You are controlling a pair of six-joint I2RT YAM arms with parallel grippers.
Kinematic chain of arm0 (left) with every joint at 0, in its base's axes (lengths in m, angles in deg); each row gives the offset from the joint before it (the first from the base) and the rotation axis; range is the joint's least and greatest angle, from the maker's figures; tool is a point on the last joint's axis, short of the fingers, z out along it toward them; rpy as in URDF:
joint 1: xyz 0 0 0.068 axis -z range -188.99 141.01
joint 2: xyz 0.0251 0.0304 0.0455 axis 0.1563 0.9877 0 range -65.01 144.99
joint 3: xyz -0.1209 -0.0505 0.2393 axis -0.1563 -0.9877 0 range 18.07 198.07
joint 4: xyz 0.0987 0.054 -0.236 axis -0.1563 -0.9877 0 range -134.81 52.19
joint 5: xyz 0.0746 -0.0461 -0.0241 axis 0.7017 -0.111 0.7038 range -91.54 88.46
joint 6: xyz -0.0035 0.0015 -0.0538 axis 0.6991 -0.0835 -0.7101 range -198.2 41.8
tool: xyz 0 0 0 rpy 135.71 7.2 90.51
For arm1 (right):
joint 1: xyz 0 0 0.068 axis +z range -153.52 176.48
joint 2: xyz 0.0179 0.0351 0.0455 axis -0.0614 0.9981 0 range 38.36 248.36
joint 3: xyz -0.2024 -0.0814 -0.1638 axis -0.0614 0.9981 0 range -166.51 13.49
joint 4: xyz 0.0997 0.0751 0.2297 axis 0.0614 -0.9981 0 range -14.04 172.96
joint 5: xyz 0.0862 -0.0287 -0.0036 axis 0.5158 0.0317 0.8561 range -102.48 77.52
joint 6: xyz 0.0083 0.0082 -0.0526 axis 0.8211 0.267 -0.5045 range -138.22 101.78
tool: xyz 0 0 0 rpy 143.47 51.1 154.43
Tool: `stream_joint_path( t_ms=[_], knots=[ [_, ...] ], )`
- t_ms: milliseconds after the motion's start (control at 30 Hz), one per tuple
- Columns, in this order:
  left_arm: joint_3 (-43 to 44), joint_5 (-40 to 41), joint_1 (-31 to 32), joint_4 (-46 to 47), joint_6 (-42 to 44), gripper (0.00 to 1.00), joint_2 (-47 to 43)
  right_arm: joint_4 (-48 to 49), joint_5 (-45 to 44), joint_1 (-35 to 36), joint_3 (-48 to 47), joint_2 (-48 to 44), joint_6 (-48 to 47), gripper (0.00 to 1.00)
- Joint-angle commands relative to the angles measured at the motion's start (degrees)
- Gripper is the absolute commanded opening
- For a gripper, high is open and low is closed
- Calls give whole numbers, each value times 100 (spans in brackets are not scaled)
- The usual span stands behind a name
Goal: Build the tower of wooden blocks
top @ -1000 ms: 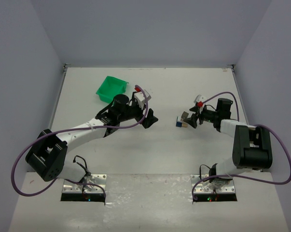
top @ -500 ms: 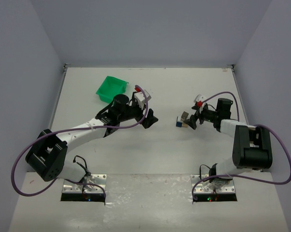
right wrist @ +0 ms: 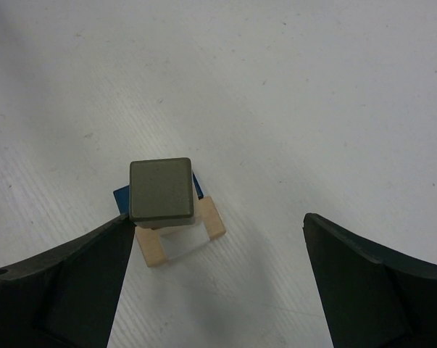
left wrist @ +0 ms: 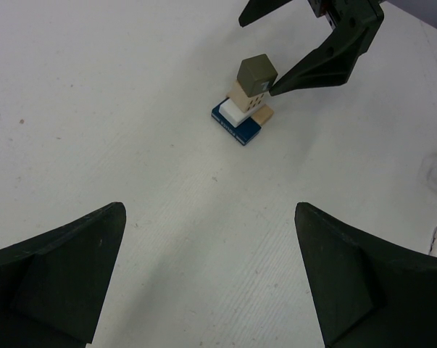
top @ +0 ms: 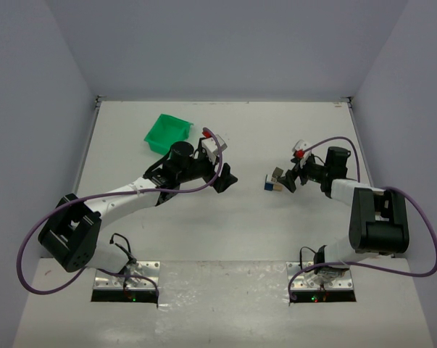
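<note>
A: Tower (right wrist: 164, 206) where?
B: Upright on tabletop (right wrist: 312, 87), btwn R fingers (right wrist: 66, 290), spread wide; one tip right at its side.
A: L fingers (left wrist: 51, 275)?
B: Wide too, holding nothing, well apart from tower.

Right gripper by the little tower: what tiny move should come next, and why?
Probably ease the right gripper straight back: it is open, the dark cube already sits atop the tower, and one finger is right beside it.

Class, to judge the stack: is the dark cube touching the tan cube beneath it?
Touching. The left wrist view shows the dark cube sitting directly on the tan cube, no gap.
</note>
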Motion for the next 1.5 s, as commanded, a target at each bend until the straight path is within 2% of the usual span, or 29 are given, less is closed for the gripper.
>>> stream_joint_path(
  t_ms=[0, 600, 767, 967, 1100, 1200, 1233, 1367, 1467],
  knots=[
    [195, -121, -61, 164, -44, 100, 11, 308, -38, -41, -101, -77, 33, 99],
    [203, -90, -53, 136, -72, 100, 11, 323, -59, -67, -65, -101, 7, 99],
    [195, -81, -61, 94, -72, 100, 2, -75, 364, -67, -15, -321, -298, 99],
    [112, 179, -61, 21, -240, 100, -103, -255, 401, -67, 11, -716, -418, 99],
    [-9, 1059, -61, -202, -806, 100, -350, -493, 356, -67, -62, -1052, -442, 99],
    [133, 2376, -53, -1080, -1722, 100, -490, -513, 211, -60, -133, -1473, -244, 99],
    [160, 2436, -54, -1154, -1786, 100, -494, -506, 196, -67, -176, -1565, -195, 99],
    [569, 4076, -53, -3082, -3166, 100, -503, -313, -182, -55, -705, -1773, 931, 99],
    [790, 4826, -63, -4098, -3902, 100, -378, -170, -473, -35, -1237, -1694, 2039, 99]
  ],
)
